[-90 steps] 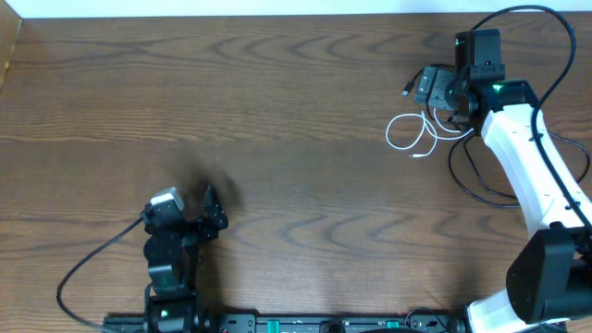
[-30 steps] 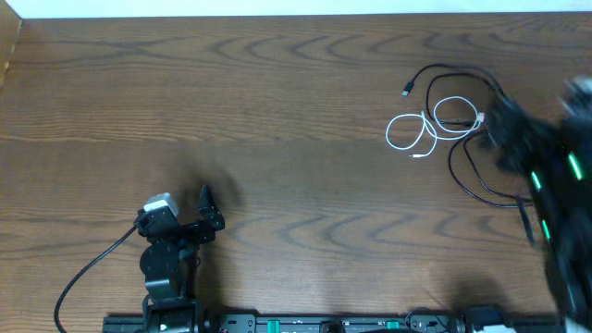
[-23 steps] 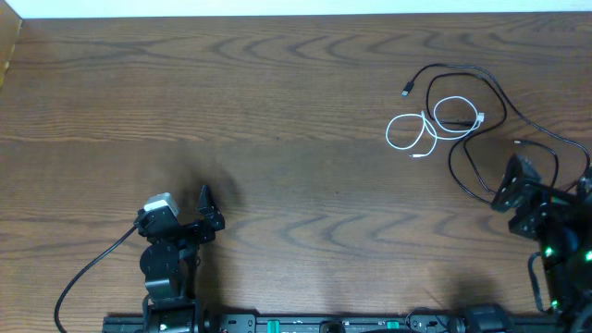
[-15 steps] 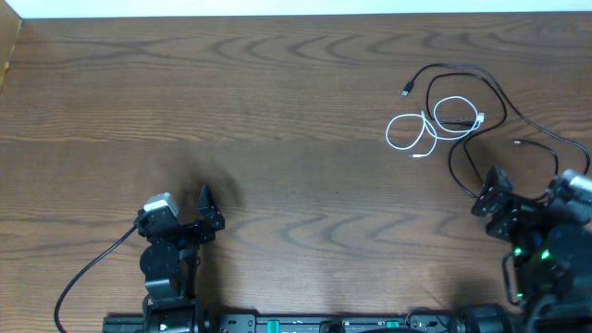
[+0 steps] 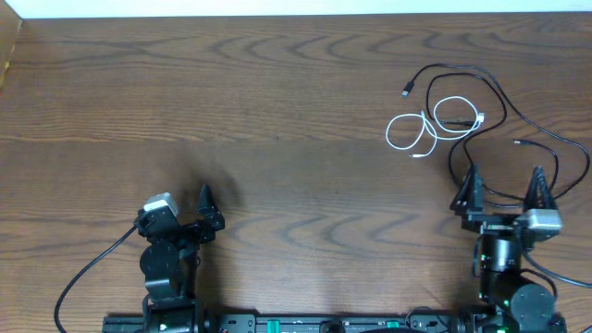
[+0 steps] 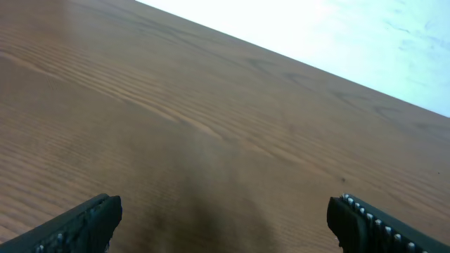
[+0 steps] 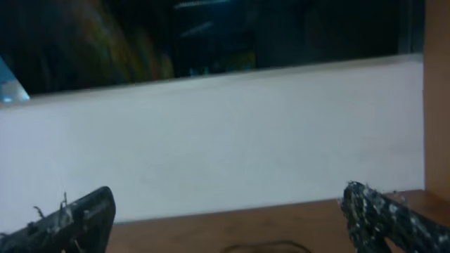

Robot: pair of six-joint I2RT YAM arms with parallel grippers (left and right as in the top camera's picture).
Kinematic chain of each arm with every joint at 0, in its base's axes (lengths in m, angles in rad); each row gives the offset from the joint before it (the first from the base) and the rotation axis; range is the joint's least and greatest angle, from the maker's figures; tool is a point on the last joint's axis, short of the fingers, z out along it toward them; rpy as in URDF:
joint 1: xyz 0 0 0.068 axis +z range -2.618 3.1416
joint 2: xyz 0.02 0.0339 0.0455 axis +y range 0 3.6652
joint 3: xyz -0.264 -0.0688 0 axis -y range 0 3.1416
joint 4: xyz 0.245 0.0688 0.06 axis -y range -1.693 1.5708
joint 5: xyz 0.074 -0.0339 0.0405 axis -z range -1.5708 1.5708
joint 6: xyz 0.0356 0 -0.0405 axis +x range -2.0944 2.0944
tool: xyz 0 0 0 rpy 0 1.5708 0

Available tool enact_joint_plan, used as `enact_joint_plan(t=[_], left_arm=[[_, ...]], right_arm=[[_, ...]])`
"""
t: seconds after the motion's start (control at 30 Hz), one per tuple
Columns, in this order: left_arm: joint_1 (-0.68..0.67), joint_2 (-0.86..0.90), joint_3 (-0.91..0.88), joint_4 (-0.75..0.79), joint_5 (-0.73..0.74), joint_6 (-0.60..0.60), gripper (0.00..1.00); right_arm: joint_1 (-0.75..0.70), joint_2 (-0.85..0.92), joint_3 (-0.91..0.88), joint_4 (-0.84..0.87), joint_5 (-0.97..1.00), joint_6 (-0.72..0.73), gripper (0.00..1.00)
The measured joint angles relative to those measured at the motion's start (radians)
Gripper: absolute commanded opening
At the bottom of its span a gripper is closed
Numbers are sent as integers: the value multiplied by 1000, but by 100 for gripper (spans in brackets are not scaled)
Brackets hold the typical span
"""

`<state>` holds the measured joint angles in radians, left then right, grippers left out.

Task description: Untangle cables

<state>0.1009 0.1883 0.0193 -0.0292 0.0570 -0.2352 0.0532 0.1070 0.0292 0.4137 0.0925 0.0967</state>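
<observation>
The cables lie at the back right of the table in the overhead view. The white cable forms two small loops. The longer black cable arcs round them and trails toward the right edge, and the two cross near the loops. My right gripper stands open near the front right, its fingertips over the black cable's lowest loop, with nothing between its fingers. In the right wrist view the right gripper faces a white wall, with a sliver of black cable at the bottom edge. My left gripper rests open and empty at the front left, over bare wood in the left wrist view.
The wooden table ends at a white wall along the back. A thick black robot wire curls beside the left arm's base at the front edge. Another robot wire loops beside the right arm's base.
The right arm has pulled back to the front right, leaving both cables lying on the table. The left arm has stayed put.
</observation>
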Motion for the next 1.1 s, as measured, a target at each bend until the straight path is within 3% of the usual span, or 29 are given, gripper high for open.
enact_joint_plan(t=[0.2, 0.43, 1.1], left_arm=[[0, 0, 0, 0, 0, 0, 98], [0, 0, 0, 0, 0, 1, 98], [0, 1, 0, 0, 0, 0, 98]], right_arm=[[-7, -94, -21, -144, -14, -12, 99], [-21, -91, -23, -477, -20, -18, 99], [-23, -89, -23, -479, -30, -23, 99]])
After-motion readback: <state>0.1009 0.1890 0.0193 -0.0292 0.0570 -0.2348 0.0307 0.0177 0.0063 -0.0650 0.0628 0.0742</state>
